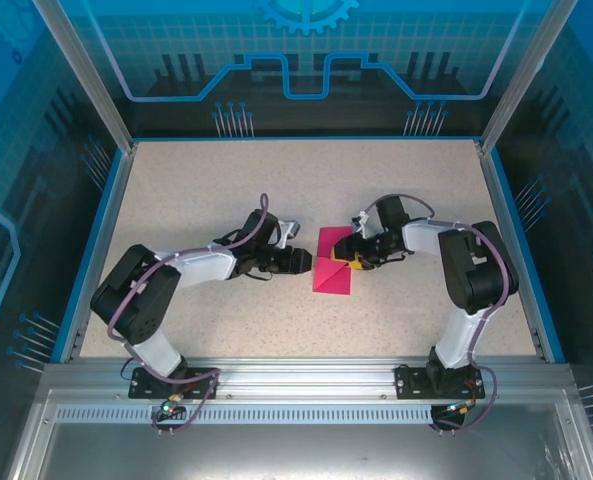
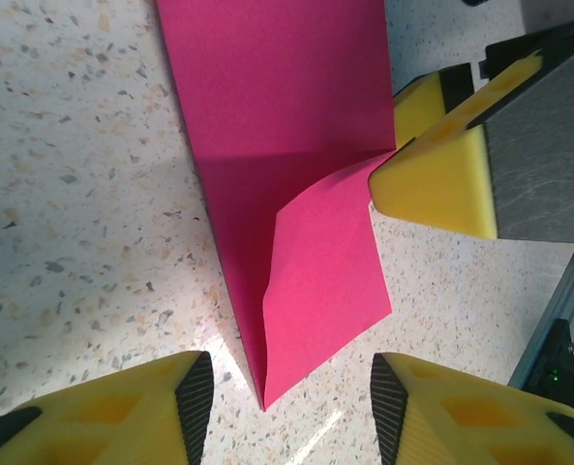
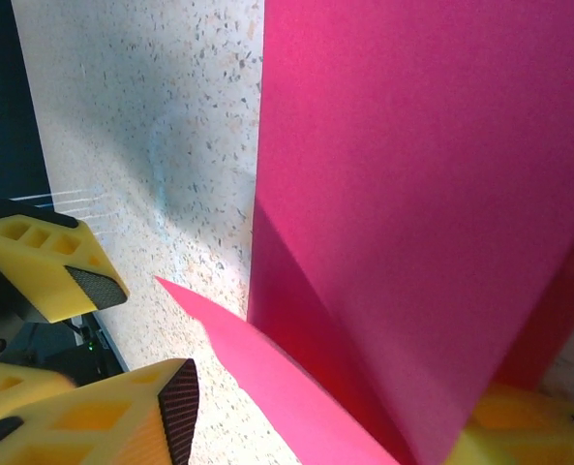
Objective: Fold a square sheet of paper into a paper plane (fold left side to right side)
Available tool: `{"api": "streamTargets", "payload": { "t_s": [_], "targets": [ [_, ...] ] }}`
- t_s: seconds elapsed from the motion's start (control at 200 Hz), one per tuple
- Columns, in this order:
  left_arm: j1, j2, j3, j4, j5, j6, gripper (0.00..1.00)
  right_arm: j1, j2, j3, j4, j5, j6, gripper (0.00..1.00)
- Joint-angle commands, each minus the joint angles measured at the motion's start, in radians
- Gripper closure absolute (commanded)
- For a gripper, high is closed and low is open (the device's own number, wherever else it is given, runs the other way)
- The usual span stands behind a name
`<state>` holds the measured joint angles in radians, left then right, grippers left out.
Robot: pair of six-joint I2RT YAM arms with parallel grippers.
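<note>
Speckled tabletop [image 1: 196, 190] inside a blue-walled cell carries the square sheet of paper [image 1: 333, 265] at its middle, between the two grippers. It is creased to a point at one end with one flap curling up, and is no dart yet. The right gripper [image 1: 357, 260] straddles that flap with parted jaws, apparently not pinching it. The left gripper [image 1: 302, 262] sits released beside the tip. No readable writing or brand shows.

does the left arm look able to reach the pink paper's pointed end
Probably yes: the left tool is open, the tip of the sheet lies just ahead in its gap over bare table, and the right tool sits aside at the lifted flap.
</note>
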<state>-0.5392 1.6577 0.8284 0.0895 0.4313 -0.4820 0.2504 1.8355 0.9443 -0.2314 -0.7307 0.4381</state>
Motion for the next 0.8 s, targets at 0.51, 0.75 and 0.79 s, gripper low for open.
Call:
{"api": "streamTargets", "payload": {
  "t_s": [0.51,0.75,0.79],
  "targets": [
    [0.099,-0.352,-0.119,0.031,0.023,-0.102,0.25,0.007,-0.217,0.007,0.125,-0.159,0.018,0.97],
    [0.105,-0.521,-0.086,0.071,0.08,-0.169,0.08,-0.003,-0.413,0.021,0.267,-0.297,0.117,0.95],
    [0.105,-0.529,-0.077,0.097,0.1,-0.188,0.07,0.004,-0.433,0.027,0.29,-0.317,0.139,0.95]
  ]
}}
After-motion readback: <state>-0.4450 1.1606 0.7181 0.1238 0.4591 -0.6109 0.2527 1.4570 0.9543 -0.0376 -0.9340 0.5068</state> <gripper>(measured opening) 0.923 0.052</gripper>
